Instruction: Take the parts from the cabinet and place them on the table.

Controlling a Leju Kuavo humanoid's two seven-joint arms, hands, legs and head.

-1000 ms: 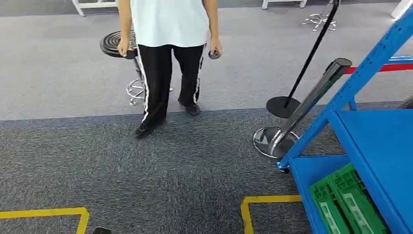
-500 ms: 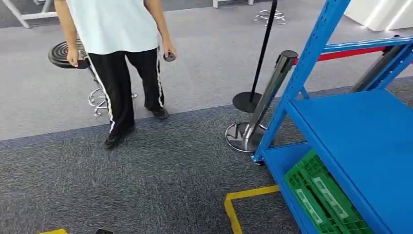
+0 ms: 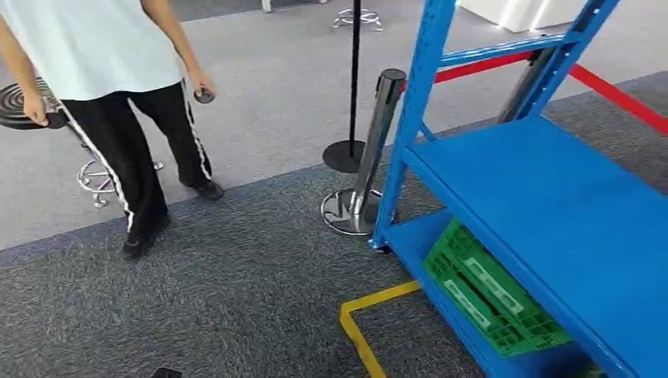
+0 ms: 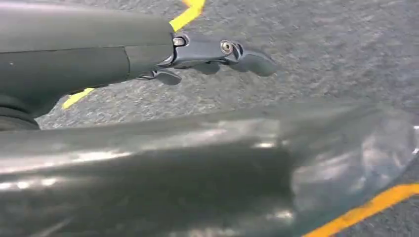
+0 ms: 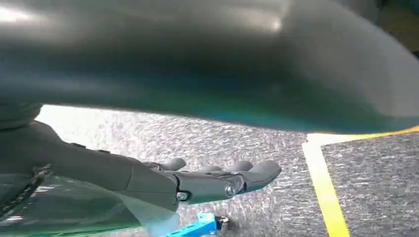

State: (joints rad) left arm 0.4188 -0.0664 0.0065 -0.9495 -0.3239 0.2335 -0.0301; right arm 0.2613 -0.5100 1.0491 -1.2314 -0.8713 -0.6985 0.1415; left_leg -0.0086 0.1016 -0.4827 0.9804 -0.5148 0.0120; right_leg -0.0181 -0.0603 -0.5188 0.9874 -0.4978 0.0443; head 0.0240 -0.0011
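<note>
We see a blue rack (image 3: 543, 205) on the right of the head view, its wide middle shelf bare and tilted across the frame. On the lowest shelf lies a green crate (image 3: 488, 291), partly under the middle shelf; we cannot tell whether it holds parts. Just beside the rack's near-left post stands a steel stanchion (image 3: 366, 169) on a round base, with a black stanchion (image 3: 352, 94) behind it, and a red belt (image 3: 618, 98) runs past the rack's far side. Yellow tape (image 3: 364, 319) marks the grey carpet (image 3: 236, 291) in front of the rack. A person (image 3: 110, 87) in a pale shirt and dark trousers stands at the left, a small dark object (image 3: 204, 96) in each hand, next to a black stool (image 3: 20, 106). In the wrist views, the left hand (image 4: 212, 54) and the right hand (image 5: 207, 182) hang over the carpet, fingers stretched out straight, apart, holding nothing.
</note>
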